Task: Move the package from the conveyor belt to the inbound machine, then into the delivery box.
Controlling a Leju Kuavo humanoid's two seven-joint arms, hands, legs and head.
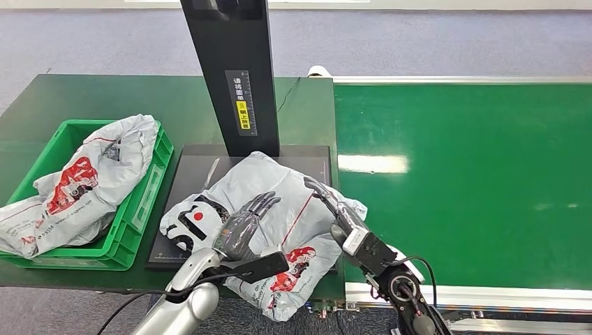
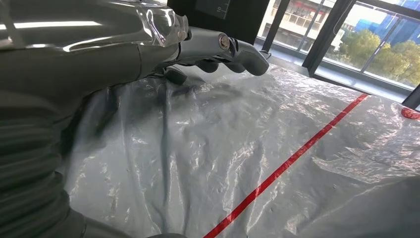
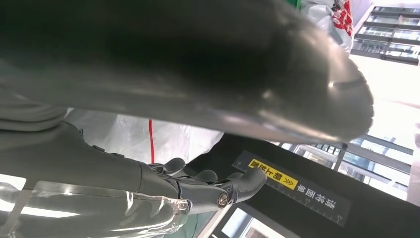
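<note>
On the black inbound machine platform [image 1: 188, 162], near its upright column [image 1: 234, 70]: one grey plastic package [image 1: 279, 209] with red print. Left hand [image 1: 244, 223] lies flat on top, fingers extended, gripping nothing. Right hand [image 1: 335, 202] touches its right edge, fingers apart. Far left: green delivery box [image 1: 139, 202] holding another bag [image 1: 84, 181]. Right: green conveyor belt [image 1: 475, 174].

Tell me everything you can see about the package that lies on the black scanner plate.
The package is a soft, crinkled bag of white-grey plastic film with a thin red stripe and red and black printing. It lies flat and slack on the black plate at the foot of the dark post, its near end hanging over the table's front edge. The left hand is over its middle with fingers stretched out; the right hand is at its edge next to the conveyor belt. Actual contact is unclear.
</note>
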